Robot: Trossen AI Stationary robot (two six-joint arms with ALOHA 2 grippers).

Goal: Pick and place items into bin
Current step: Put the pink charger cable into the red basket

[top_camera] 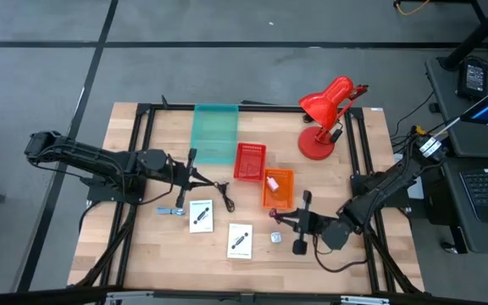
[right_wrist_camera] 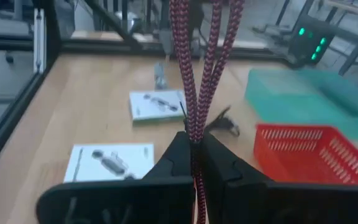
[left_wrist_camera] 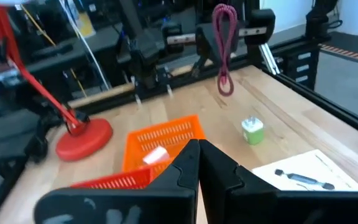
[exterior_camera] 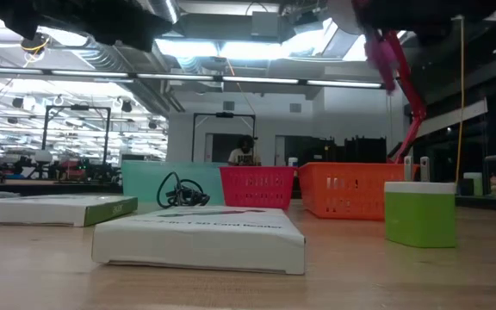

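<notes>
My right gripper [top_camera: 278,216] is at the table's near right, shut on the dark red cable [left_wrist_camera: 224,50]. My left gripper [top_camera: 212,180] is shut and holds nothing; it stands left of the black cable [top_camera: 224,195], which lies coiled on the table. Two white cards [top_camera: 201,214] [top_camera: 241,240] lie flat near the front. Beside the right gripper stands a small green-and-white cube [left_wrist_camera: 252,130]. A little bluish piece [top_camera: 172,211] lies left of the cards. A pink piece [top_camera: 271,181] lies in the orange bin [top_camera: 285,196]. My right gripper pinches the dark red cable between its two fingers, with two strands side by side at the pinch [right_wrist_camera: 195,132]. The fingers lie about level and come from the table's right side. The cable's loop [left_wrist_camera: 226,84] hangs clear of the table.
A red bin [top_camera: 249,161] and a teal bin [top_camera: 215,131] stand beside the orange one at mid-table. The red desk lamp [top_camera: 324,119] stands at the far right. A black frame [top_camera: 142,144] runs along the table's sides.
</notes>
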